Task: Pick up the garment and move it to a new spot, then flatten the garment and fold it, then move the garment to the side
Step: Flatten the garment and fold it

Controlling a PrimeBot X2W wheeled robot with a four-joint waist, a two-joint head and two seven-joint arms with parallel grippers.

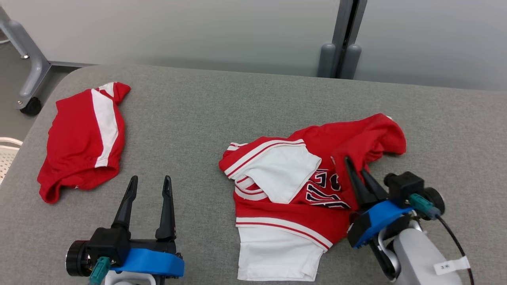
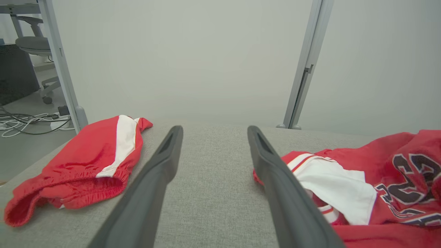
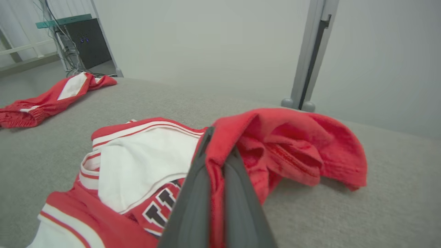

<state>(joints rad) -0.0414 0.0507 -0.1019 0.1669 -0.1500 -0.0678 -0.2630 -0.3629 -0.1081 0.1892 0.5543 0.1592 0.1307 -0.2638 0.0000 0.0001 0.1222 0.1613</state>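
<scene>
Two red-and-white garments on one grey table (image 1: 237,111), crumpled jersey (image 1: 293,198) near right, shorts (image 1: 83,138) far left, well apart, right gripper (image 1: 355,164) clenched on jersey's red fold, left gripper (image 1: 151,179) spread wide, empty, between them, one post (image 1: 342,39) beyond

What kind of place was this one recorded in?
Probably an office or lab corner rather than a home. A grey fabric-covered table stands before pale partition panels. An office chair and loose cables are on the floor beyond.

Matt cloth jersey (image 1: 301,198); coarse grey woven table (image 1: 206,118).
</scene>
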